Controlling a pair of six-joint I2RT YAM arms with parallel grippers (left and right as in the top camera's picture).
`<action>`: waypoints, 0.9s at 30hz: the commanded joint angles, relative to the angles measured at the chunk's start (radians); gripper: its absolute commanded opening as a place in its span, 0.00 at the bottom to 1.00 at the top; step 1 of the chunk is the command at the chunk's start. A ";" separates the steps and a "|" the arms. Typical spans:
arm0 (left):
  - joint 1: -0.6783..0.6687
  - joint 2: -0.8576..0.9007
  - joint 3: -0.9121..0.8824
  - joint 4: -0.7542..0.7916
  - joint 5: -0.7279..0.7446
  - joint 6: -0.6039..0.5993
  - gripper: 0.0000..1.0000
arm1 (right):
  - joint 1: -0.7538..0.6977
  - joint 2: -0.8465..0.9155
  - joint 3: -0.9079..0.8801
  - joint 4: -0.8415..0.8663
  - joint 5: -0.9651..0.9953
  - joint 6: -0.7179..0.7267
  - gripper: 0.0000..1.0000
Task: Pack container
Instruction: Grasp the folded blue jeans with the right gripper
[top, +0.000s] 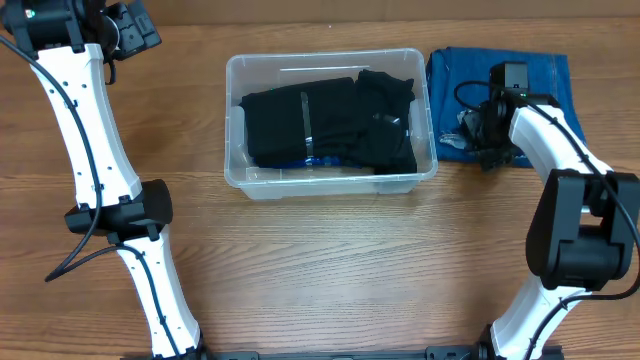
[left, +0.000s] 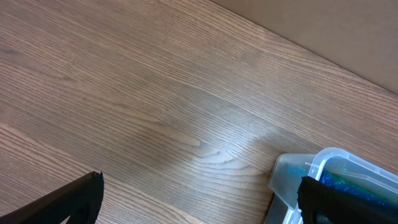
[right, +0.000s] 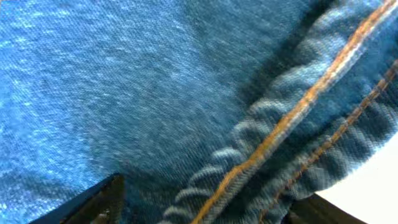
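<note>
The clear container (top: 330, 186) stands at the table's middle back, holding folded black garments (top: 320, 125). Its corner shows in the left wrist view (left: 323, 163). Folded blue jeans (top: 545, 70) lie on the table right of it. My right gripper (top: 472, 130) is down on the jeans' front edge; in the right wrist view its fingers (right: 205, 205) are spread on either side of the seamed denim hem (right: 292, 118). My left gripper (top: 135, 30) is open and empty at the far left back, above bare wood (left: 199, 205).
The wooden table (top: 330, 270) runs from the container to the front edge. The arm bases stand at the front left (top: 150, 300) and front right (top: 570, 260). A pale wall borders the table's back (left: 348, 31).
</note>
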 joint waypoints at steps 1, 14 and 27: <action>0.002 -0.039 0.001 0.001 -0.013 0.019 1.00 | -0.003 0.104 -0.048 0.066 0.077 -0.003 0.76; 0.002 -0.039 0.001 0.001 -0.013 0.019 1.00 | -0.025 0.120 -0.169 0.088 0.046 0.088 1.00; 0.002 -0.039 0.001 0.001 -0.013 0.019 1.00 | -0.027 0.129 -0.262 0.254 0.035 -0.005 0.04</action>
